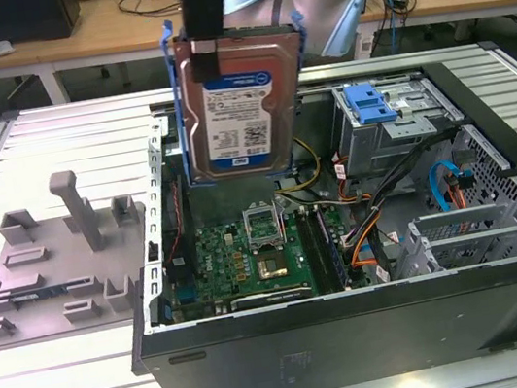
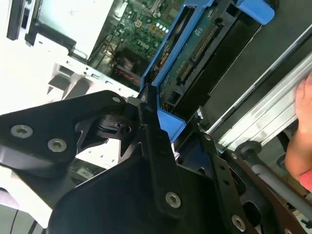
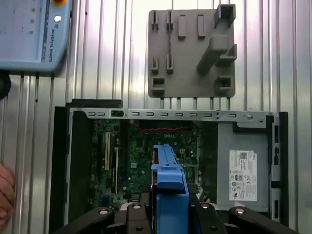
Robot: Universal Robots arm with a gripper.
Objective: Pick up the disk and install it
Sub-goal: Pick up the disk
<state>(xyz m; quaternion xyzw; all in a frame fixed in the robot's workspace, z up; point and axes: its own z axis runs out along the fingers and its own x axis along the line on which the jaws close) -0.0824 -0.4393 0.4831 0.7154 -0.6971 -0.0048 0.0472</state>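
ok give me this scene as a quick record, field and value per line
pincer: shut on the disk, gripping its upper end
disk: upright, label side toward the exterior camera, held in the air above the open computer case; not installed
computer case: lying open on the slatted table, motherboard exposed
grey fixture: on the table at the exterior view's left of the case, apart from the disk
blue latch: inside the case, on the drive bay
hand: a person's, at the frame edge in both wrist views

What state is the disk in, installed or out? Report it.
Out. The disk hangs upright, clamped in the end effector, above the open computer case.
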